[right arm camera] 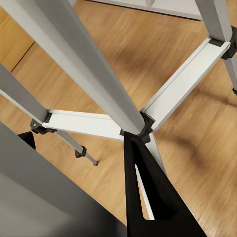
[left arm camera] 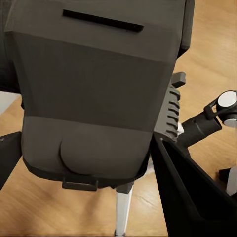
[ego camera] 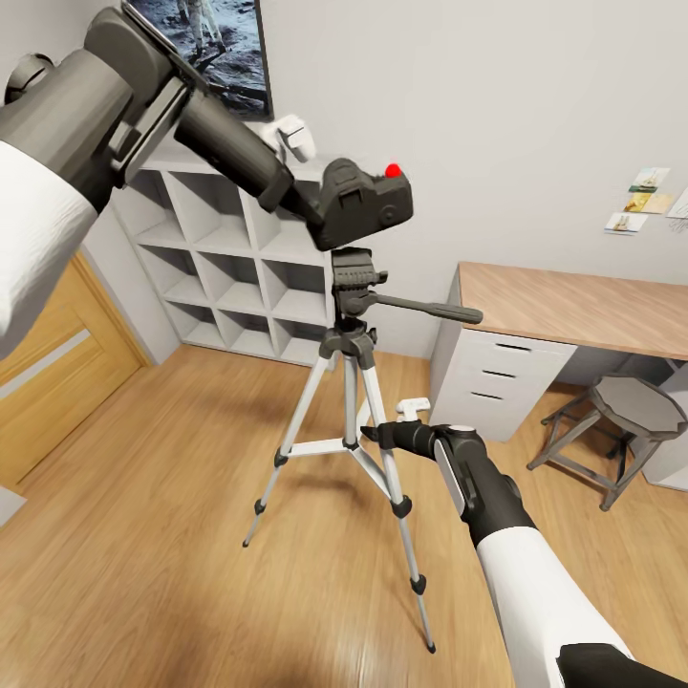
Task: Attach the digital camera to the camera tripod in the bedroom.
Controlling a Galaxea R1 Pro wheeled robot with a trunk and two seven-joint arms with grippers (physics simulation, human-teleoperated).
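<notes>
The left gripper [ego camera: 320, 205] holds the digital camera [ego camera: 365, 203] just above the head of the camera tripod [ego camera: 355, 382]. From the head view its fingers are hidden behind the camera body, so the closed grip is read from the camera hanging at the arm's tip; whether the camera's base already touches the tripod head cannot be told. In the left wrist view the digital camera [left arm camera: 96, 94] covers most of the picture, with a dark finger [left arm camera: 190, 197] on either side of it and the ribbed tripod head [left arm camera: 170, 111] peeking out beyond.

The right gripper [ego camera: 375, 435] sits low against the tripod's legs, near the silver brace. Its fingertips are lost among the legs there. In the right wrist view one black finger [right arm camera: 148, 192] lies alongside the central leg joint [right arm camera: 140, 129]; the other finger's tip shows past the near grey leg, so this claw is open around that leg.
</notes>
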